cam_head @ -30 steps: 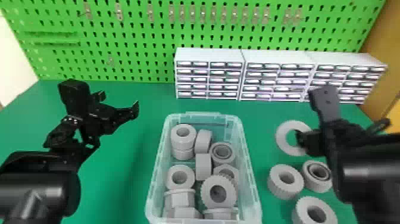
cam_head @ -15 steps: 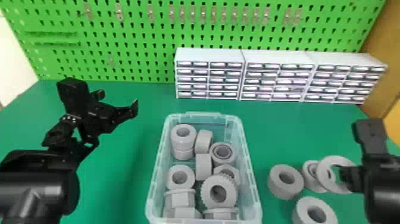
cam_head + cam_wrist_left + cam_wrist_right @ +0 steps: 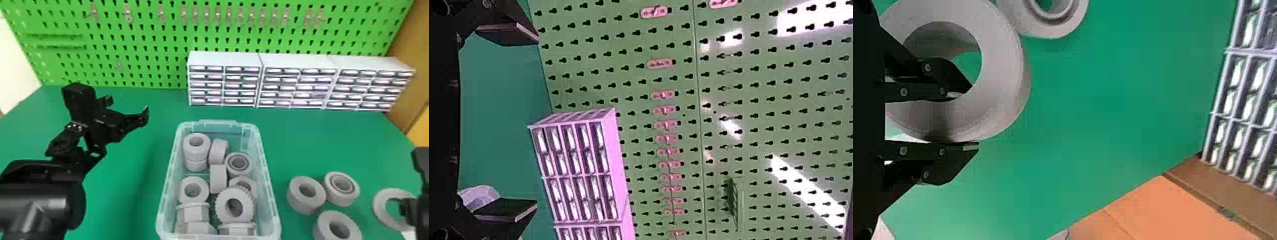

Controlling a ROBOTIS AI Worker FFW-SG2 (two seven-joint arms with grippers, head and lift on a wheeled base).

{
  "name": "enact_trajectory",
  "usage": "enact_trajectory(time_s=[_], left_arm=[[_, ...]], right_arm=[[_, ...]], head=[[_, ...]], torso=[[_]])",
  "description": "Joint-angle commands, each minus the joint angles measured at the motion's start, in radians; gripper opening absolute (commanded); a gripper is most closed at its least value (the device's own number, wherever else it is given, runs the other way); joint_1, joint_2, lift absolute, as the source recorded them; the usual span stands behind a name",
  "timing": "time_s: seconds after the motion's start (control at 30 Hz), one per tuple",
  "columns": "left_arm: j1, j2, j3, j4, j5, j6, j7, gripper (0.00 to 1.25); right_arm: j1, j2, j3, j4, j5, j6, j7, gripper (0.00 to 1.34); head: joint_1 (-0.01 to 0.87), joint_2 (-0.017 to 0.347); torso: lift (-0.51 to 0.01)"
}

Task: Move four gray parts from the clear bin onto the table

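Note:
My right gripper [image 3: 407, 209], at the head view's right edge, holds a gray ring [image 3: 383, 207] over the table [image 3: 319, 137]. In the right wrist view that gripper [image 3: 965, 120] is shut on the wall of the gray ring [image 3: 1003, 100], one finger inside the hole and one outside. Three gray parts [image 3: 306, 194] [image 3: 342, 188] [image 3: 338, 227] lie on the table right of the clear bin [image 3: 269, 191]. Several gray parts [image 3: 234, 206] remain in the bin. My left gripper [image 3: 129, 110] stands idle left of the bin; its fingers [image 3: 504, 210] are wide apart in the left wrist view [image 3: 521, 120].
White drawer cabinets [image 3: 297, 63] line the back of the table, before a green pegboard [image 3: 143, 57]. Open green surface lies between the bin and the left arm. The table's right edge runs near an orange-brown panel [image 3: 411, 118].
My right gripper has carried the gray ring rightward, past the parts on the table and towards the view's right edge. The left arm has kept still.

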Motion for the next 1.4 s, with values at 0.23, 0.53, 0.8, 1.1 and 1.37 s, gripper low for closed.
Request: enact_trajectory(time_s=[0.23, 0.53, 0.8, 1.1, 1.37], left_arm=[[0.001, -0.002, -0.003, 0.000, 0.000, 0.000, 0.000, 1.12], [0.001, -0.002, -0.006, 0.000, 0.000, 0.000, 0.000, 1.12], [0.001, -0.002, -0.006, 0.000, 0.000, 0.000, 0.000, 1.12], [0.001, -0.002, -0.006, 0.000, -0.002, 0.000, 0.000, 1.12], [0.001, -0.002, -0.006, 0.000, -0.002, 0.000, 0.000, 1.13]], right_arm=[[-0.003, 0.013, -0.031, 0.113, -0.019, -0.074, 0.000, 0.25], [-0.014, 0.009, -0.048, 0.178, -0.022, -0.117, 0.000, 0.25], [-0.034, 0.011, -0.062, 0.222, -0.033, -0.168, 0.000, 0.25], [-0.059, 0.019, -0.050, 0.278, -0.060, -0.228, 0.000, 0.25], [-0.080, 0.019, -0.027, 0.301, -0.080, -0.246, 0.000, 0.25]], head=[[0.678, 0.034], [0.678, 0.034], [0.678, 0.034], [0.678, 0.034], [0.678, 0.034]], torso=[[-0.050], [-0.050], [-0.050], [-0.050], [-0.050]])
